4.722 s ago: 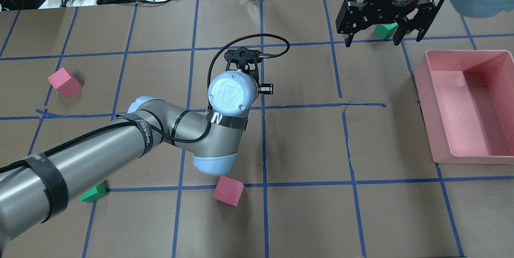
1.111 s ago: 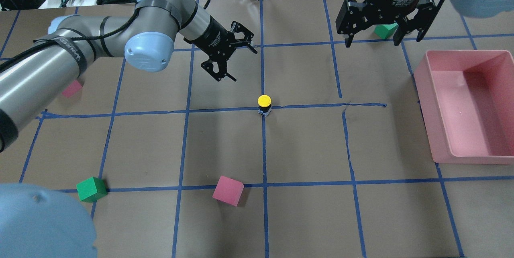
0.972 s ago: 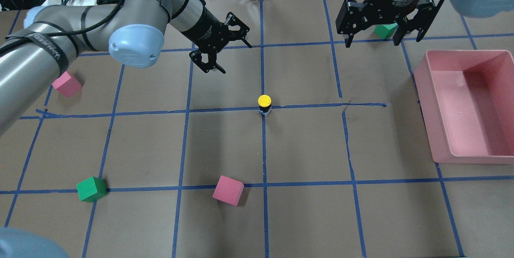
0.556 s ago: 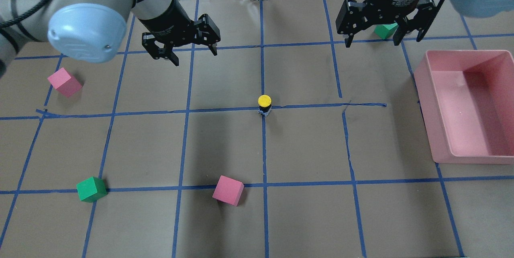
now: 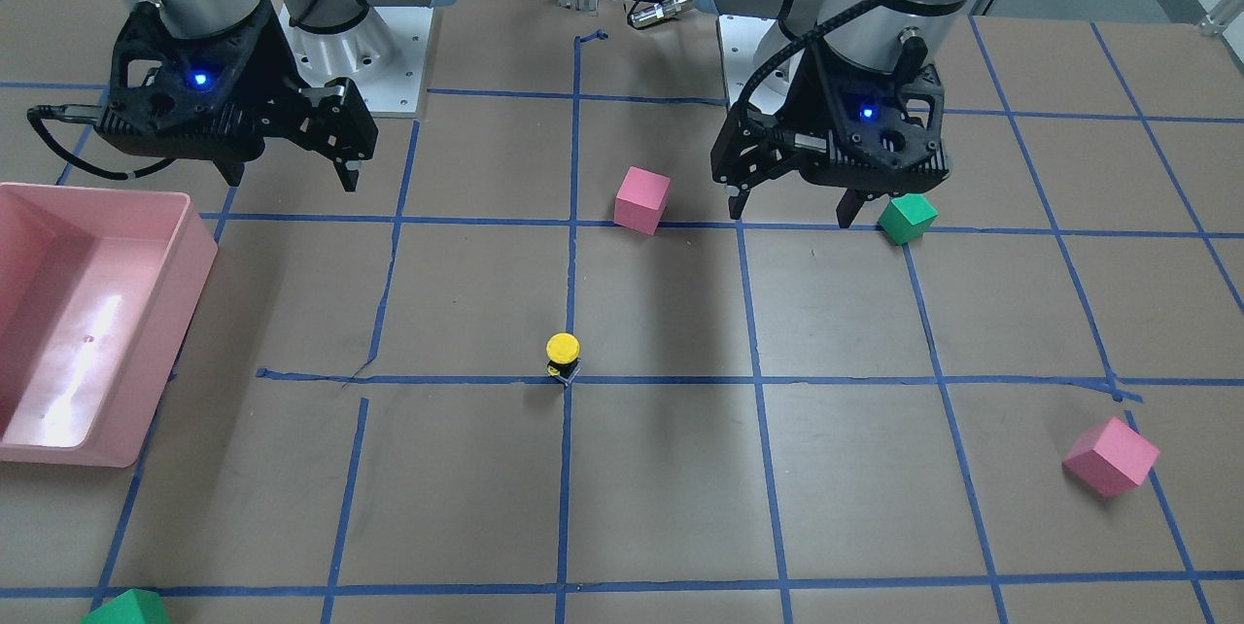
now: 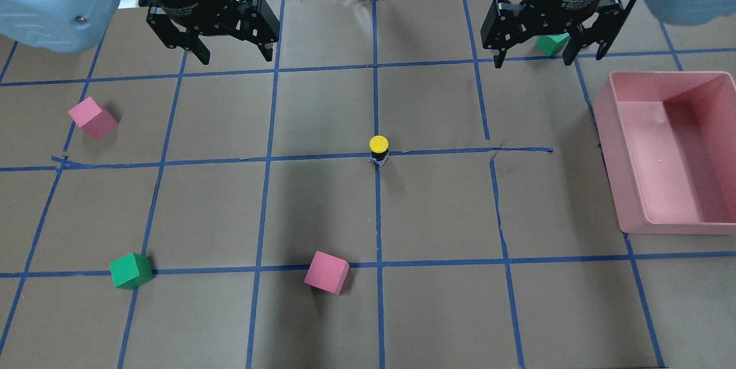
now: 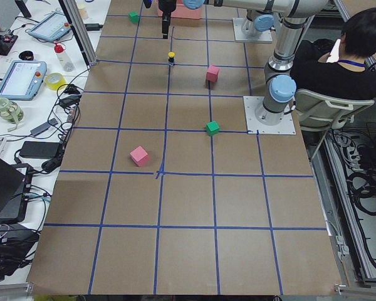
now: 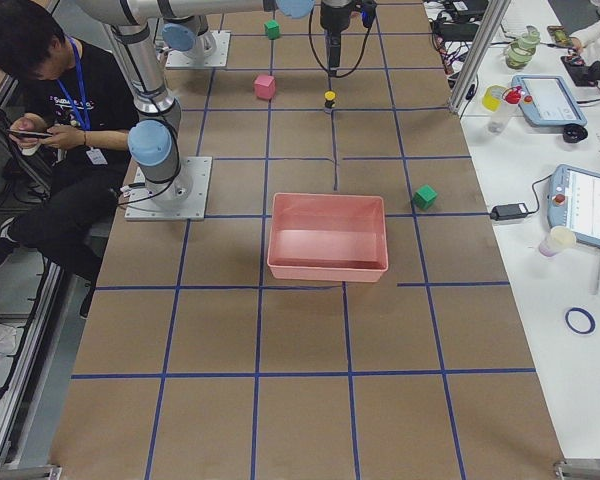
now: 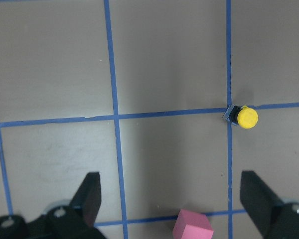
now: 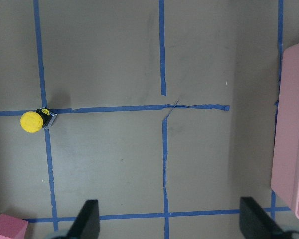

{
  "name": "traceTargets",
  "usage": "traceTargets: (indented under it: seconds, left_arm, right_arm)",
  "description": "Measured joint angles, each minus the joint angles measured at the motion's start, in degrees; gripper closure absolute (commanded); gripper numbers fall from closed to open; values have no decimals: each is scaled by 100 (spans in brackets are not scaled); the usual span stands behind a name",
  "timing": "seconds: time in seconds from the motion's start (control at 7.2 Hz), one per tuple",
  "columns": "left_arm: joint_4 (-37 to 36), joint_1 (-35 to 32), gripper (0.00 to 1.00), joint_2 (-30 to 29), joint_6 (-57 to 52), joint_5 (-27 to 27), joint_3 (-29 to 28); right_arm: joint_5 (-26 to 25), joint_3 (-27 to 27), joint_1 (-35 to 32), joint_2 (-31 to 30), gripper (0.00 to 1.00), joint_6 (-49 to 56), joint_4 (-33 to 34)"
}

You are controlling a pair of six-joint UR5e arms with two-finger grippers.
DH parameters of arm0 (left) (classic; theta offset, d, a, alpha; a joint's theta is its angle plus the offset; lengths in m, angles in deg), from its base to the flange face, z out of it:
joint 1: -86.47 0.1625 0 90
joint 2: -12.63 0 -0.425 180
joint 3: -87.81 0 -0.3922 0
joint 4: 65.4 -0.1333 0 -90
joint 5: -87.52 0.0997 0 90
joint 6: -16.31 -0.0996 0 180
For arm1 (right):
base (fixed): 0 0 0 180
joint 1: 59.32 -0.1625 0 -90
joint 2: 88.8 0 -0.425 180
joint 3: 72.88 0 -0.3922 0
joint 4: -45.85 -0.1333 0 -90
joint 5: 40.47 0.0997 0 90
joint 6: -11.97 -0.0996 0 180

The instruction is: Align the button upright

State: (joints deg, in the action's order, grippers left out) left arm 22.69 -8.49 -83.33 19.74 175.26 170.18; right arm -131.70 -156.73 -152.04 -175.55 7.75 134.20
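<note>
The button [image 6: 378,148] stands upright, yellow cap on top, on a tape crossing at the table's middle. It also shows in the front view [image 5: 563,355], the left wrist view [image 9: 244,117] and the right wrist view [image 10: 35,121]. My left gripper [image 6: 236,57] hangs open and empty high over the far left part of the table, well away from the button; its fingers [image 9: 89,191] frame the left wrist view. My right gripper [image 6: 546,58] is open and empty over the far right, near a green cube.
A pink bin [image 6: 609,127] sits at the right edge. Pink cubes lie at the left [image 6: 92,118] and near the front middle [image 6: 326,272]. Green cubes lie at the front left [image 6: 131,271] and far right [image 6: 552,43]. A person [image 7: 338,56] sits beside the robot base.
My left arm was over the button, then rose and swung back to the far left with its gripper open. The button now stands alone, upright. The right arm has not moved.
</note>
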Motion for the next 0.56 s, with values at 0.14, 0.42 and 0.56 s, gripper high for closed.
traceTargets:
  seconds: [0.14, 0.42, 0.56]
  left_arm:
    - [276, 8, 0, 10, 16, 98, -20]
    - [525, 25, 0, 26, 29, 269, -11]
    - [549, 27, 0, 21, 23, 282, -7]
  right_arm:
    - [0, 0, 0, 0, 0, 0, -2]
    - [0, 2, 0, -1, 0, 0, -3]
    - [0, 3, 0, 0, 0, 0, -3]
